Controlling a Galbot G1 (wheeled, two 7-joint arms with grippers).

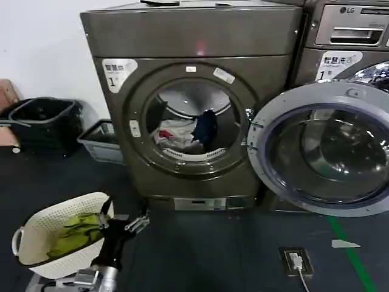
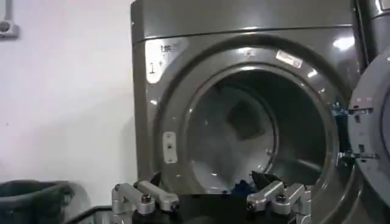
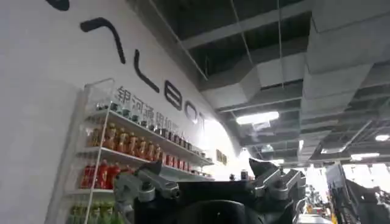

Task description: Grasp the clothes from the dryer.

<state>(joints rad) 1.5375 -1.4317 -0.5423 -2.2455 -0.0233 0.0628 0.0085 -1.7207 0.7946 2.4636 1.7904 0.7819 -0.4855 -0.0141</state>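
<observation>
The dryer (image 1: 194, 42) stands in the middle with its round door (image 1: 322, 149) swung open to the right. Inside the drum lie the clothes (image 1: 179, 135): white and light-grey fabric with a red patch, and a dark navy garment (image 1: 207, 128) beside it. My left gripper (image 1: 123, 216) is open and holds nothing; it hangs low in front of the dryer, well short of the porthole and just right of the basket. In the left wrist view the left gripper (image 2: 210, 196) faces the drum (image 2: 244, 131), with a bit of navy cloth (image 2: 241, 182) showing. My right gripper (image 3: 207, 173) is open, aimed up at the ceiling.
A white basket (image 1: 36, 228) holding a yellow-green cloth (image 1: 76, 234) sits at the lower left. A black bin (image 1: 45, 121) and a grey crate (image 1: 100, 141) stand left of the dryer. The LG machine (image 1: 349, 30) is at right. A floor socket (image 1: 296, 261) lies ahead.
</observation>
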